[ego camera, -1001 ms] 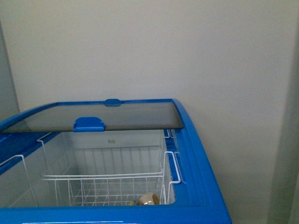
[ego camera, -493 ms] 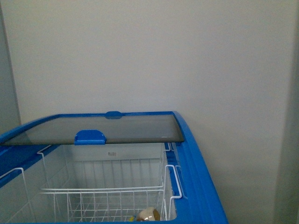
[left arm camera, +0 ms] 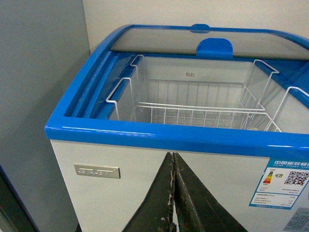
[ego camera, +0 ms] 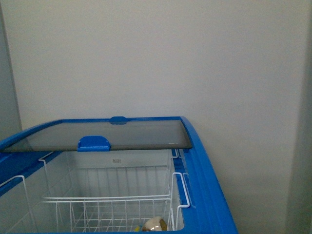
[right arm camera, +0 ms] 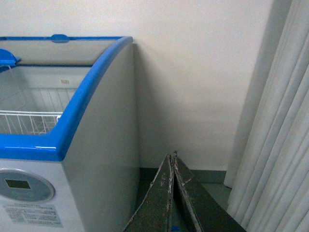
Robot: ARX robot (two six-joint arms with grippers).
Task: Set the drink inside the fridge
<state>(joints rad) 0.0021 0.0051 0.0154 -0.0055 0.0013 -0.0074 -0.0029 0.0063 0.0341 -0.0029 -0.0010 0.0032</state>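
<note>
The fridge (ego camera: 204, 180) is a white chest freezer with a blue rim. Its glass lid (ego camera: 107, 134) with a blue handle (ego camera: 93, 143) is slid to the back, so the front half is open. A white wire basket (ego camera: 122, 200) hangs inside. A small rounded amber-tan thing (ego camera: 155, 224) lies in the basket's near right corner. It looks like the drink's base; no red cap or label shows. My left gripper (left arm camera: 174, 157) is shut and empty in front of the fridge's white front wall (left arm camera: 120, 188). My right gripper (right arm camera: 173, 157) is shut and empty beside the fridge's right side (right arm camera: 106, 145).
A grey cabinet (left arm camera: 38, 96) stands close against the fridge's left side. A pale curtain (right arm camera: 280, 145) hangs to the right, with a gap of dark floor (right arm camera: 212, 188) between it and the fridge. A plain wall (ego camera: 156, 58) is behind.
The fridge has dropped lower in the front view over the last second, then held still. The amber thing stays in the basket.
</note>
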